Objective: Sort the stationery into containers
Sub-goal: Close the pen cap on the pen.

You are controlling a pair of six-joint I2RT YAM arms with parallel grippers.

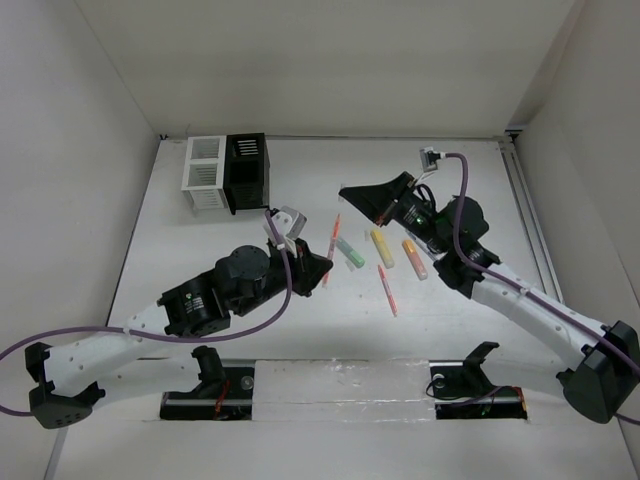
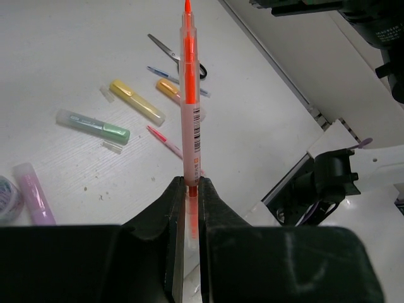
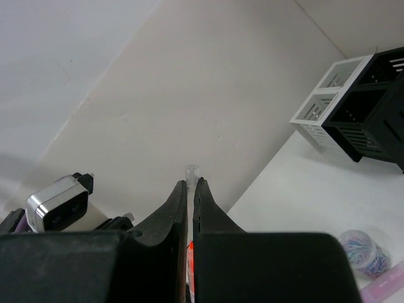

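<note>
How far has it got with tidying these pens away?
Barely started: nothing shows inside the white box or black box. The left gripper holds an orange pen; the right gripper pinches a thin clear-tipped item. The green marker, yellow marker and scissors lie on the table.

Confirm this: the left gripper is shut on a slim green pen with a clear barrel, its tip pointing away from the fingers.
Wrong colour. The left gripper is shut on a slim orange pen with a clear barrel, its tip pointing away from the fingers; the left wrist view shows it.
</note>
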